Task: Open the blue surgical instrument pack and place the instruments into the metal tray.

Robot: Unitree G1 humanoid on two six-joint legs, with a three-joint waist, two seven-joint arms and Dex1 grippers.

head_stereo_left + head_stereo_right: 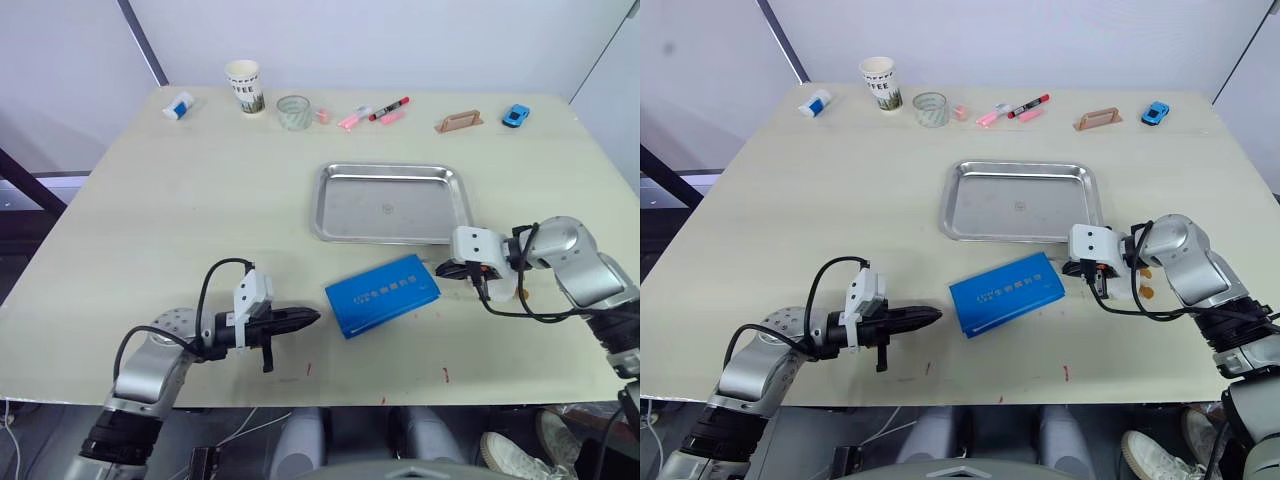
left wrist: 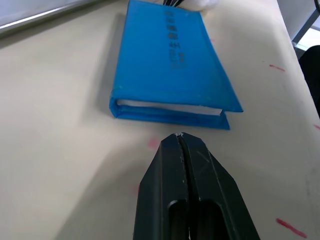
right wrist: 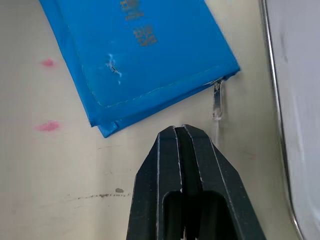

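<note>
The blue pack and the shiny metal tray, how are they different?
The blue surgical instrument pack is bright blue fabric with lettering; the metal tray is shiny bare steel. The pack is closed, whereas the tray lies open and empty. The pack looks smaller and lies askew, nearer the robot between the left gripper and right gripper; the tray sits straight, farther back. Both are flat rectangles resting on the table.
</note>
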